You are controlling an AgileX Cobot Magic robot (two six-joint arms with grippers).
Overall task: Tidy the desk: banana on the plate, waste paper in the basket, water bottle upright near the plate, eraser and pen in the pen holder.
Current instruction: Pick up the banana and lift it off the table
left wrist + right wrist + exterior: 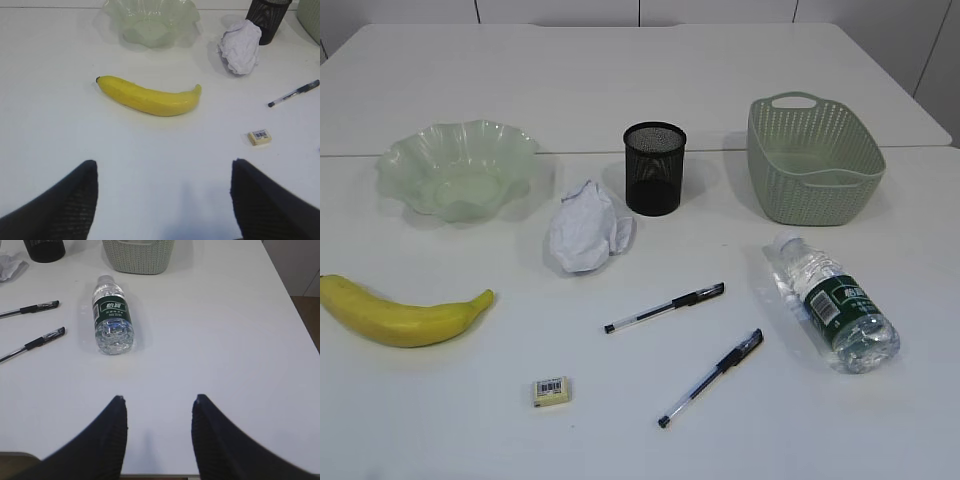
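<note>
right gripper: jaws apart, empty, above the desk's near edge | water bottle: on its side, cap toward the basket at the far edge | two pens: left of bottle | pen holder, crumpled paper: far middle of the desk

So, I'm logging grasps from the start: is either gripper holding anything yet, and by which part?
Nothing is held. The left gripper and the right gripper both stand open over bare desk.
</note>
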